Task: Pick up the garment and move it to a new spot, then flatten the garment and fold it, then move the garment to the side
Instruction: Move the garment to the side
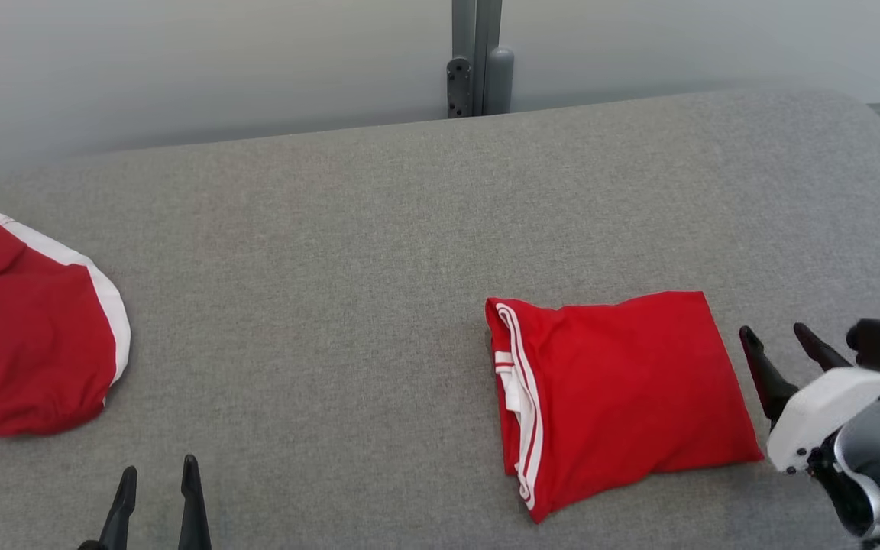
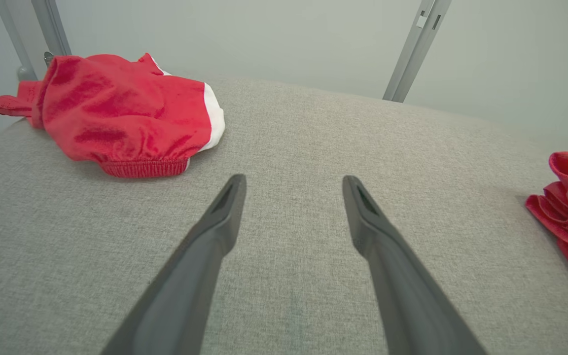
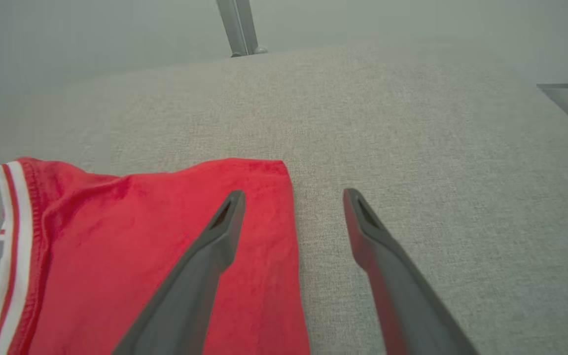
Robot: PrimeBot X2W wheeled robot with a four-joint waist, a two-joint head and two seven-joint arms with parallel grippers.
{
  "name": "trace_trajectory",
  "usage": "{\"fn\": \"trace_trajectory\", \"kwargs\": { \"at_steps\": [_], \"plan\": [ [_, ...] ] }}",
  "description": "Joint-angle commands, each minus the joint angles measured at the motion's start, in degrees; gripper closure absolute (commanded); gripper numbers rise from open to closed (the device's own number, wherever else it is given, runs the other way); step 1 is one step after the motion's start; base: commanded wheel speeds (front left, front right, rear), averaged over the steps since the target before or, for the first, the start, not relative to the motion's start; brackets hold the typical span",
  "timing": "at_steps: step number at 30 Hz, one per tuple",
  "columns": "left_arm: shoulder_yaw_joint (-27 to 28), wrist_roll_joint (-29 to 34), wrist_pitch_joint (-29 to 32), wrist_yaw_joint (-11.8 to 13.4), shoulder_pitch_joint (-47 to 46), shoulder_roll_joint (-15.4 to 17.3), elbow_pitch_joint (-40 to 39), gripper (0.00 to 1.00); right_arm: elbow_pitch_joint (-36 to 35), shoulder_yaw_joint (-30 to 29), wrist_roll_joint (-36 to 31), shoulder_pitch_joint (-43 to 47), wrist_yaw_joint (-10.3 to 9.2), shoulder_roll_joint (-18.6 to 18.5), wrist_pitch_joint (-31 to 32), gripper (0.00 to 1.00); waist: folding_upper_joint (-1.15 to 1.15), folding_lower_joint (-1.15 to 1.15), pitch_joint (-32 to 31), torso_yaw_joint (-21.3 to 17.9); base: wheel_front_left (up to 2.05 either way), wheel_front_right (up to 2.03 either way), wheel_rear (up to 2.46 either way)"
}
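On grey woven surface [image 1: 379,229]: red garment [image 1: 623,382] folded rectangular; left gripper [image 1: 159,464], right gripper [image 1: 773,328] splayed, empty.

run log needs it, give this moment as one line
folded red garment on grey surface | right gripper open at its right edge | left gripper open, empty | second red garment crumpled far left
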Motion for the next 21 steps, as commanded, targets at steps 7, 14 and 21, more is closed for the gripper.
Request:
{"fn": "trace_trajectory", "kwargs": {
  "at_steps": [7,14,21],
  "plan": [
    [-0.7,0.1,-0.1,-0.1,-3.4,1.1,0.3,0.0,5.2,0.0,2.7,-5.5,0.02,-1.7,18.4,0.0,0.0,0.0,5.2,2.6,0.0,0.0,0.0],
    [-0.7,0.0,-0.2,-0.2,-4.0,1.0,0.1,0.0,9.3,0.5,3.3,-6.9,0.01,2.0,18.6,0.2,0.0,0.0,6.8,3.8,0.0,0.0,0.0],
    [-0.1,-0.2,-0.2,-0.2,-4.7,1.5,-1.3,0.0,7.5,2.6,4.3,-11.9,0.0,-0.5,12.5,1.0,0.0,0.0,8.8,0.7,0.0,0.0,0.0]
  ]
}}
